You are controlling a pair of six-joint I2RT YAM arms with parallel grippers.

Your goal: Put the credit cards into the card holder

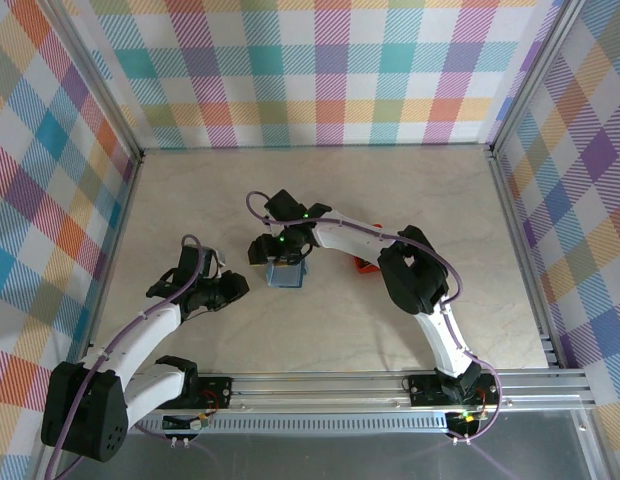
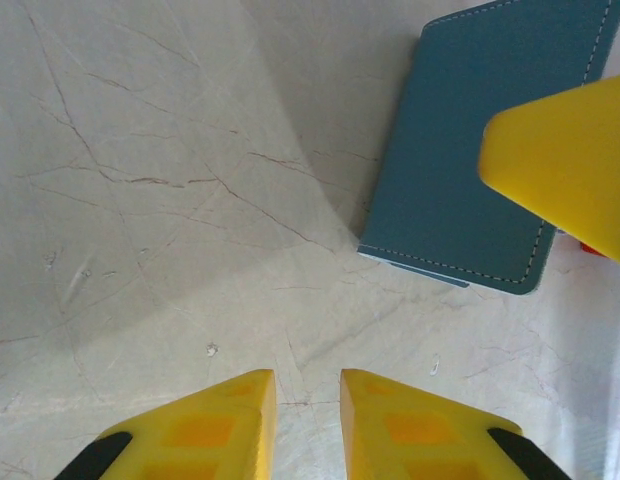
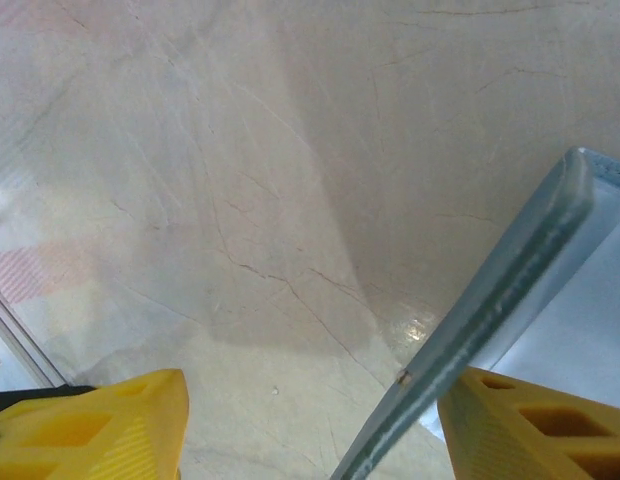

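Note:
The blue card holder [image 1: 287, 275] lies in the middle of the table. In the left wrist view its closed-looking stitched cover [image 2: 470, 160] is at the upper right, with a yellow finger of the right gripper over it. My right gripper [image 1: 280, 255] hangs right above it, open wide [image 3: 310, 390]. The holder's raised cover edge [image 3: 490, 310] runs slanted between the fingers and leans on the right finger [image 3: 530, 420], with a pale inner face behind it. My left gripper [image 1: 235, 288] rests left of the holder, jaws a narrow gap apart [image 2: 308, 385] on nothing. The credit cards are out of view.
A small red tray [image 1: 362, 265] peeks out from behind the right arm, just right of the holder, and shows as a red sliver [image 2: 590, 248] in the left wrist view. Checked walls and metal rails enclose the pale marble-look table [image 1: 320, 190].

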